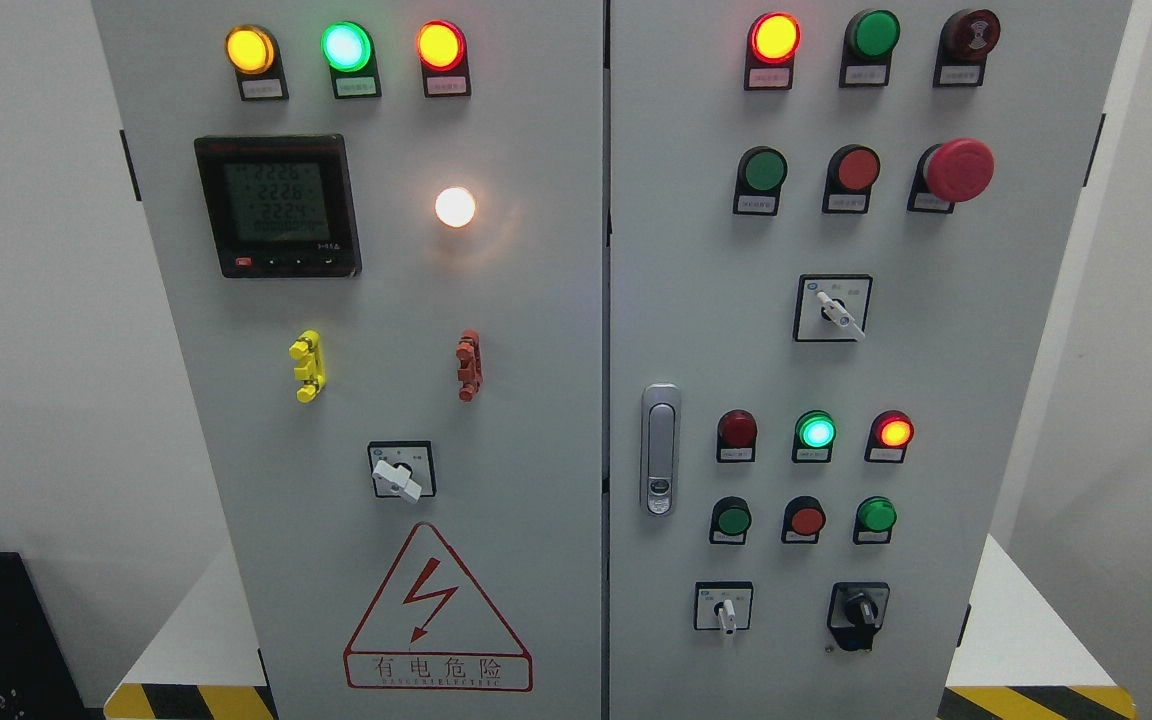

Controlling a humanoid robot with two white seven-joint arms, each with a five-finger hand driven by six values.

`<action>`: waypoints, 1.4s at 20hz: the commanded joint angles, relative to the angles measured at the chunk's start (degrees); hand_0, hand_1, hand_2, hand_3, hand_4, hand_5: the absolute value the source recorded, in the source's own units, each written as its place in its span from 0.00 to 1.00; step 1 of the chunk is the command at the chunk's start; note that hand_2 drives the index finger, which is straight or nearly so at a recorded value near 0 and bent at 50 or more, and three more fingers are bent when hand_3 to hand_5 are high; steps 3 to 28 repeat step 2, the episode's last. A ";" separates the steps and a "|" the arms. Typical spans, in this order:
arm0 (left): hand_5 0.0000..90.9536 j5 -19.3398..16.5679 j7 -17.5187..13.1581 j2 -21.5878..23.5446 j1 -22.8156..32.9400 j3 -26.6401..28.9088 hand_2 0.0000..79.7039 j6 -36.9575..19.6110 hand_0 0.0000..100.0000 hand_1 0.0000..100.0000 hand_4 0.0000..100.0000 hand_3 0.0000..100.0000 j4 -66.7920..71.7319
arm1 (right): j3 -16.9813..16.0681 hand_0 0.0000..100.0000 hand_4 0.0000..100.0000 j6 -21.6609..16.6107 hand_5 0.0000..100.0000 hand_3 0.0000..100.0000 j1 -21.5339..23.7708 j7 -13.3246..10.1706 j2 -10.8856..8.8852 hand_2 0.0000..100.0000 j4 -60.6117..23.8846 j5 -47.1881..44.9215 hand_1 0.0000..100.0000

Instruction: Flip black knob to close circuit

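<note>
White walls behind, and a grey two-door electrical cabinet (pixel 556 400) fills pretty much the whole head view, sitting on a white base with yellow-black hazard tape (pixel 191 700) along the bottom edge.

Neither robot hand shows anywhere, so I can't tell what the fingers are doing.

The black knob (pixel 858 610) is way down at the lower right of the right door, just right of a small white-handled selector switch (pixel 726 610) and below a row of three buttons (green, red, green). Its pointer looks tilted slightly off vertical, but it's small so hard to say exactly.

Other stuff on the right door: a red mushroom emergency stop (pixel 958 170) up top, a silver door latch (pixel 660 450) by the centre seam, and lit red and green lamps. Left door has a digital meter (pixel 276 205) showing numbers, a glowing white lamp (pixel 455 207), yellow, green and orange lamps lit along the top, and a red lightning warning triangle (pixel 436 610) at the bottom.
</note>
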 commanded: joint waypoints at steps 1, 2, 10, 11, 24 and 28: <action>0.00 0.00 0.03 0.00 -0.06 0.00 0.00 0.04 0.12 0.56 0.00 0.00 0.03 | 0.65 0.00 0.00 -0.15 0.00 0.00 1.22 0.06 -0.72 0.00 -1.12 -0.68 0.00; 0.00 0.00 0.03 0.00 -0.06 0.00 0.00 0.04 0.12 0.56 0.00 0.00 -0.05 | 0.65 0.00 0.00 -0.15 0.00 0.00 1.22 0.06 -0.72 0.00 -1.12 -0.68 0.00; 0.00 0.00 0.03 0.00 -0.06 0.00 0.00 0.04 0.12 0.56 0.00 0.00 -0.05 | 0.65 0.00 0.00 -0.15 0.00 0.00 1.22 0.06 -0.72 0.00 -1.12 -0.68 0.00; 0.00 0.00 0.03 0.00 -0.06 0.00 0.00 0.04 0.12 0.56 0.00 0.00 -0.05 | 0.65 0.00 0.00 -0.15 0.00 0.00 1.22 0.06 -0.72 0.00 -1.12 -0.68 0.00; 0.00 0.00 0.03 0.00 -0.06 0.00 0.00 0.04 0.12 0.56 0.00 0.00 -0.05 | 0.65 0.00 0.00 -0.15 0.00 0.00 1.22 0.06 -0.72 0.00 -1.12 -0.68 0.00; 0.00 0.00 0.03 0.00 -0.06 0.00 0.00 0.04 0.12 0.56 0.00 0.00 -0.05 | 0.65 0.00 0.00 -0.15 0.00 0.00 1.22 0.06 -0.72 0.00 -1.12 -0.68 0.00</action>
